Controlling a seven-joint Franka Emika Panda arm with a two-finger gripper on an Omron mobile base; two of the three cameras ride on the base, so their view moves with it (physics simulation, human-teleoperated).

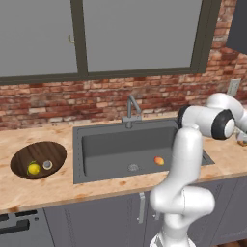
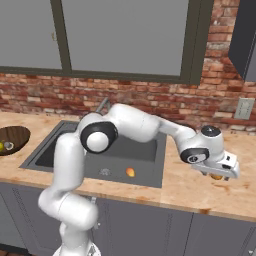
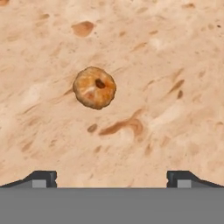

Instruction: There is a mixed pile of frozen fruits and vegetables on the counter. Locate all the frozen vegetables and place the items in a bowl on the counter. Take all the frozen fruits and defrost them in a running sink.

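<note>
We're on the fruit half of the job: gripper (image 3: 112,177) hangs over the counter (image 3: 175,65) to the right of the sink (image 1: 116,147), jaws spread as wide as they go, nothing held. Directly under the hand sits the orange-brown fruit (image 3: 94,87), lying alone on the wood, above and left of centre between the two fingertips (image 3: 43,178) in the hand view, so we aren't lined up yet. In the right base view it shows as a small orange bit (image 2: 216,176) just under the hand, mostly covered, so we can't judge from there how high the hand stands over it. Next move, as we read it: shift the hand so the piece sits between the tips, drop straight down, close on it, then carry it left to the basin. It's small and rounded, so an off-centre pinch could roll it away. Counts: two fruits, this one on the counter and one yellow-orange piece with a red blush (image 1: 158,160) already in the sink near the drain (image 1: 133,167). Two vegetables, the bright yellow ball (image 1: 34,169) and the pale grey-white one (image 1: 47,165), both in the bowl (image 1: 24,157), side by side and close. One bowl, one sink, one faucet (image 1: 131,110). We can't tell whether water is running; no stream shows at this resolution. So vegetables look done, fruit half done.
</note>
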